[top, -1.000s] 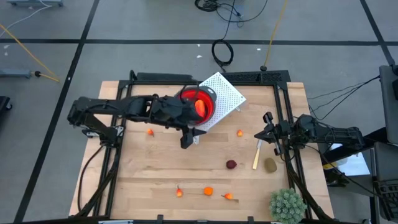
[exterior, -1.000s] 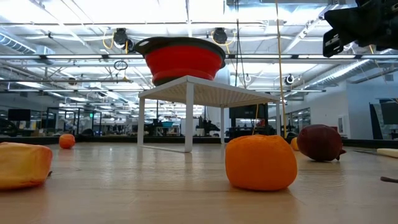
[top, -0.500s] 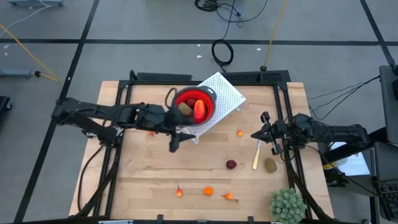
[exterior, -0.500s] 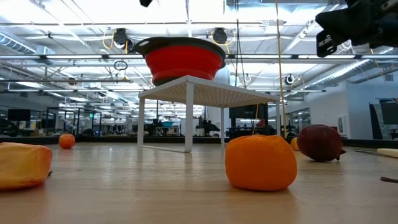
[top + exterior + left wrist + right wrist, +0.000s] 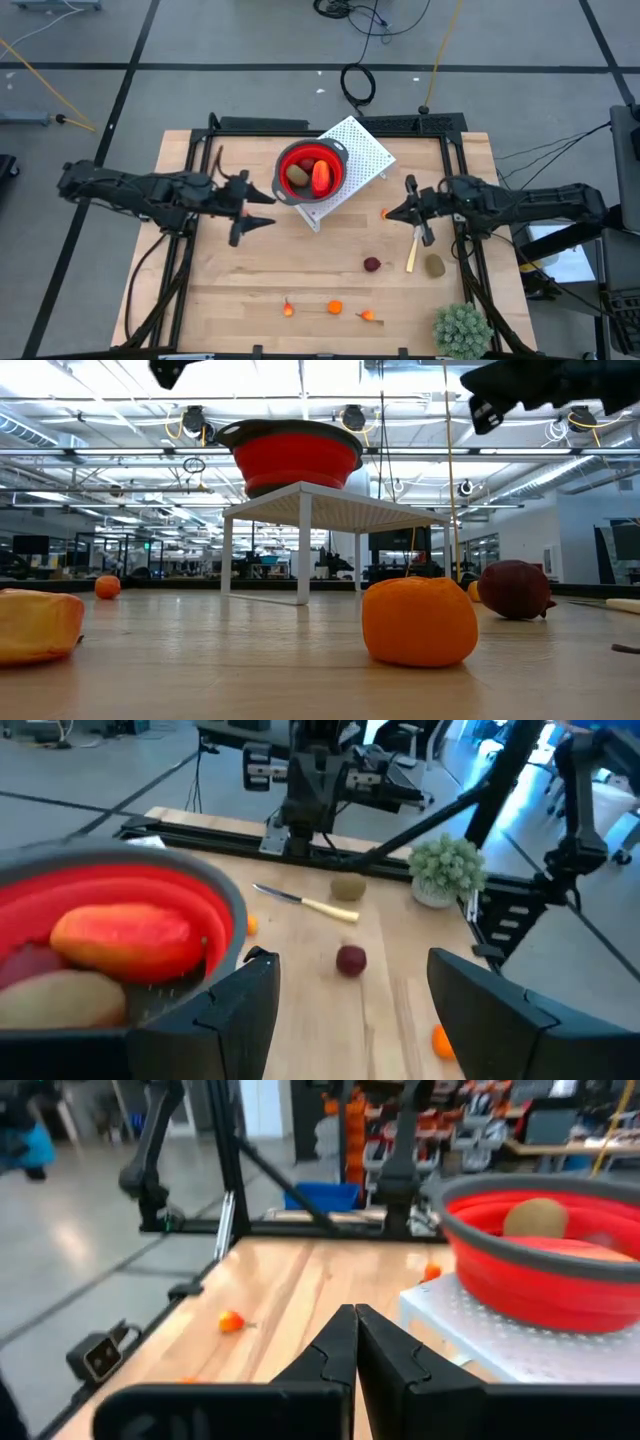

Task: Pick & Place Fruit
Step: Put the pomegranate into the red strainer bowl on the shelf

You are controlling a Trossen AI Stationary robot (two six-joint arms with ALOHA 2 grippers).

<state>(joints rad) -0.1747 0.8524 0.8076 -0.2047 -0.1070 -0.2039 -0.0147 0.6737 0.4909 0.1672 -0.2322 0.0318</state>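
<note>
Your left claw (image 5: 252, 210) hangs released, fingers (image 5: 236, 1010) spread with nothing between them, over the table (image 5: 240, 290) just to the left of the red bowl (image 5: 311, 170). Its arm stretches almost flat from the table's left edge, pointing toward the bowl. Your right claw (image 5: 408, 203) is clenched on nothing (the two fingers (image 5: 340, 1342) press together), held above the table near a small orange fruit (image 5: 385, 213); that arm reaches in level from the right edge, pointing toward the middle.

The bowl sits on a white perforated stand (image 5: 362, 150) at the back of the table. Inside it you have an olive-brown oval fruit (image 5: 297, 177) and a longer red-orange fruit (image 5: 320, 177) side by side.

Loose on the table: a dark red ball (image 5: 372, 264), a second olive-brown oval (image 5: 434, 265) with a knife with a pale yellow handle (image 5: 412, 252) between them, and three small orange pieces (image 5: 334, 307) in a row near the front. A spiky green plant ball (image 5: 462, 329) stands at the front right corner.
</note>
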